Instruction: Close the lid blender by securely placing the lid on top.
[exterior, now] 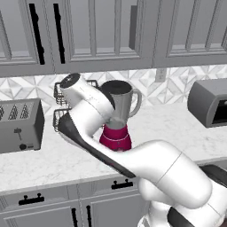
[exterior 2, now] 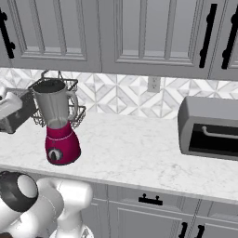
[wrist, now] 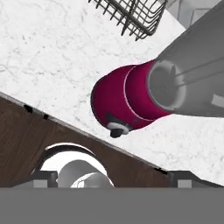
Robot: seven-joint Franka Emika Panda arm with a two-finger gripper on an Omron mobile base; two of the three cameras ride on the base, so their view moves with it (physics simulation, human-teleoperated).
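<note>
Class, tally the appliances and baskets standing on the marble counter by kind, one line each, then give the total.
Magenta-based blender with clear grey jar: 1
Grey slot toaster: 1
Grey toaster oven: 1
Black wire basket: 1
Total: 4

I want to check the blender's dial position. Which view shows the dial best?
The right base view: the blender stands unblocked there, its dark dial facing the camera. The hand view shows the dial edge-on, jutting from the magenta base. In the left base view the arm covers part of the base, so I cannot make out the dial.
</note>
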